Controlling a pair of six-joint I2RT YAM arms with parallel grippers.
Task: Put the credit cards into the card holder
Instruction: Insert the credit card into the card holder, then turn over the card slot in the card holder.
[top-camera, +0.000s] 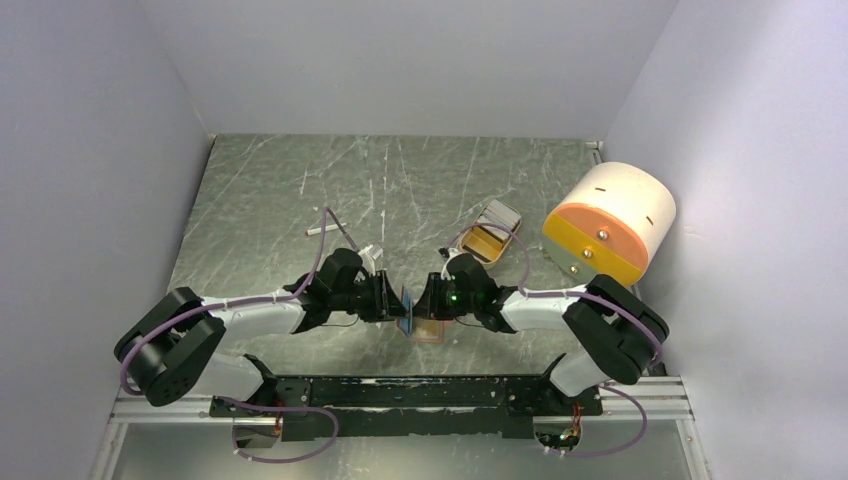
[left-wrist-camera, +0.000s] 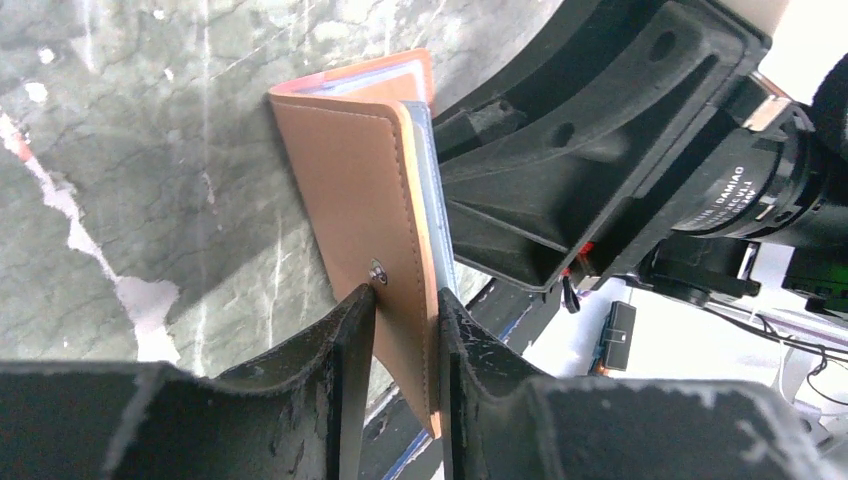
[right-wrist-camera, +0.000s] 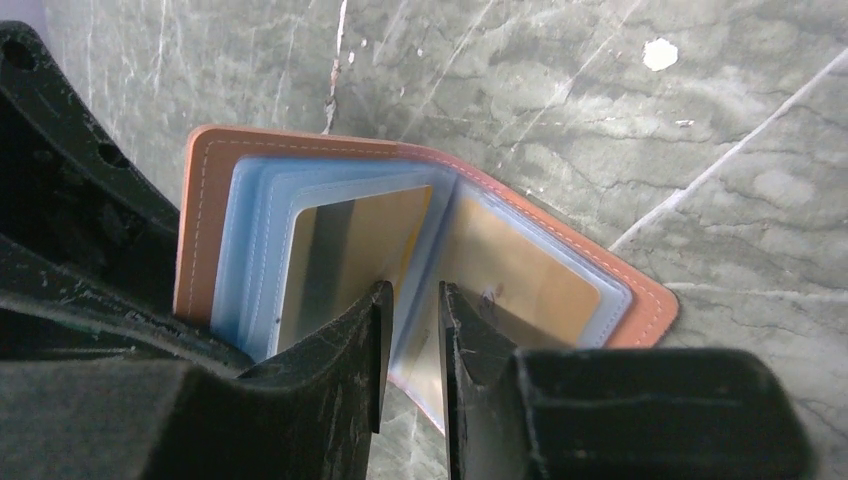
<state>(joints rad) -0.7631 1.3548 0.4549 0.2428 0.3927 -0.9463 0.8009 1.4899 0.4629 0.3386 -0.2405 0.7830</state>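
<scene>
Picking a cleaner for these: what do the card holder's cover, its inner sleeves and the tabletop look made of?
The card holder cover: tan leather or imitation, matte, stitched edge, metal snap. Its sleeves: clear bluish soft plastic, glossy. The tabletop: dark green marble look, white veins; possibly laminate.

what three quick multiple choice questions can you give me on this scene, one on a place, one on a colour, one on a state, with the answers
1. Where is the card holder?
A) at the far left corner
B) between the left gripper and the right gripper, front middle
C) against the right wall

2. What colour is its outer cover?
A) black
B) green
C) reddish-brown

3. What state is it in?
A) open, plastic sleeves fanned
B) snapped shut
C) lying flat, closed

Answers: 1 B, each wrist view shows it between that gripper's jaws. 2 C, the leather shows that colour in both wrist views. 3 A, the right wrist view looks into the sleeves, one holding a gold card.
</scene>
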